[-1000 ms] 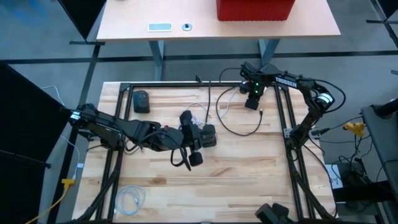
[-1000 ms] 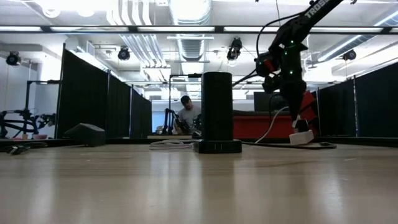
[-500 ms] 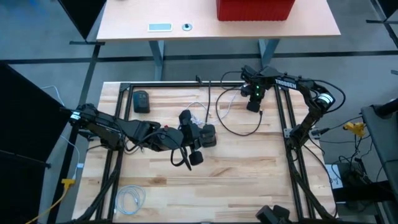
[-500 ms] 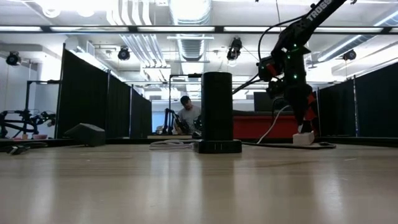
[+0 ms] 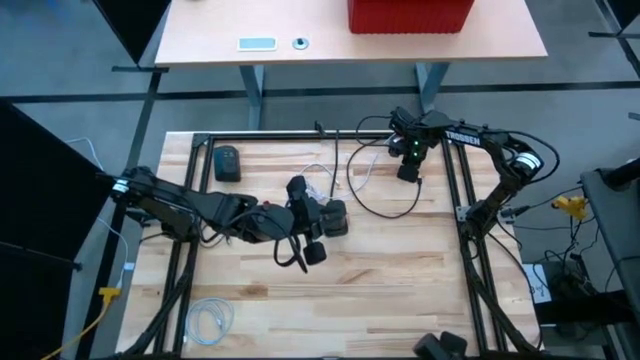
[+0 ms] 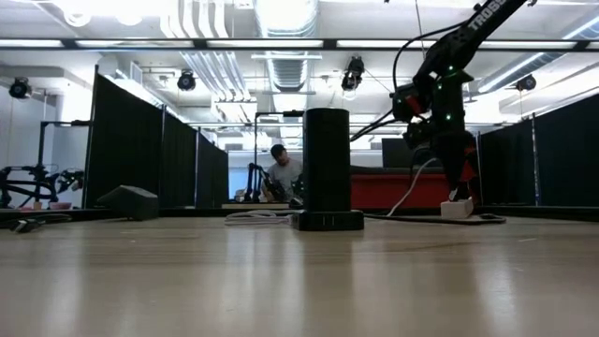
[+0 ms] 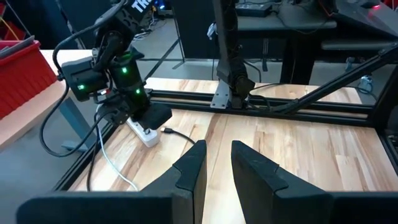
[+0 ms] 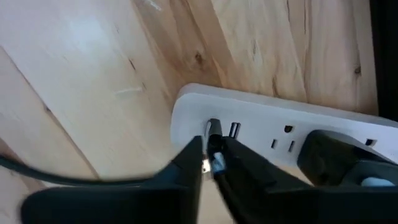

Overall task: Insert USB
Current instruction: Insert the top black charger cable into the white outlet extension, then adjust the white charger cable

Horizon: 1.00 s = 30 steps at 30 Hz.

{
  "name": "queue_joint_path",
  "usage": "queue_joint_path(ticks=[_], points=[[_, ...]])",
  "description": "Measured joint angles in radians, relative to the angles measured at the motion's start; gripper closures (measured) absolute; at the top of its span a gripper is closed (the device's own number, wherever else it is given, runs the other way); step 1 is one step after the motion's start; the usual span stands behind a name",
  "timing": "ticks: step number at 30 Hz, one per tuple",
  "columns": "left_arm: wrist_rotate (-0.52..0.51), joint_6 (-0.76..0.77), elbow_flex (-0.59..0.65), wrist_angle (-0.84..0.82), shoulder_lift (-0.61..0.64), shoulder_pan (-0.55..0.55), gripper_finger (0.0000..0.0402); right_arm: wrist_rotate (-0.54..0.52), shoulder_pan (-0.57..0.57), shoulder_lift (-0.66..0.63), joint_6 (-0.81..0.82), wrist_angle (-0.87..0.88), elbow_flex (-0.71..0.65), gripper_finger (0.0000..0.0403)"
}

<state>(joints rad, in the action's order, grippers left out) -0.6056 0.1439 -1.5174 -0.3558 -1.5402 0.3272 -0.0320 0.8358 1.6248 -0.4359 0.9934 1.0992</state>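
**USB plug at white power strip, right gripper still around it**

Task item: small silver metal USB plug (image 8: 213, 144) on a thin black cable (image 5: 385, 212). In the right wrist view its tip is at a port on the end of the white plastic power strip (image 8: 273, 140); can't tell how deep it sits. Beside it on the strip: a second narrow slot, then a mains outlet, then a dark bulky plug (image 8: 336, 155) already seated.

Location: power strip lies on the light wood table (image 5: 380, 290) at the far right corner, just inside the black metal frame rail (image 5: 455, 185). Black cable loops from there toward table centre.

Right gripper (image 8: 210, 160): straight over the strip, fingers slightly apart w/ the USB plug between them, pads close to its sides; can't tell if they actually press it. Green lights glow on the wrist.

Left gripper (image 7: 214, 165): near table centre, fingers parallel w/ a narrow gap, nothing between them. Next to it stands the black cylindrical device on a flat base (image 6: 327, 168).

Writing: white "TROSSEN" lettering on the right arm's forearm (image 5: 462, 131), partly readable. No other text legible.
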Motion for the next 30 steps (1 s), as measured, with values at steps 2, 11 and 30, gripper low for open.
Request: queue_joint_path(ticks=[2,11,30], points=[[-0.007,0.0,0.0,-0.003,0.012,0.005,0.0338,0.001,-0.002,-0.021,0.009,0.022,0.009,0.0322],[-0.038,0.0,-0.001,-0.018,0.066,0.029,0.0338,0.006,-0.008,-0.116,0.049,0.123,0.047,0.0197],[-0.065,0.163,-0.001,-0.171,0.203,0.13,0.0338,0.244,-0.278,-0.339,0.414,-0.04,0.017,0.0187]])
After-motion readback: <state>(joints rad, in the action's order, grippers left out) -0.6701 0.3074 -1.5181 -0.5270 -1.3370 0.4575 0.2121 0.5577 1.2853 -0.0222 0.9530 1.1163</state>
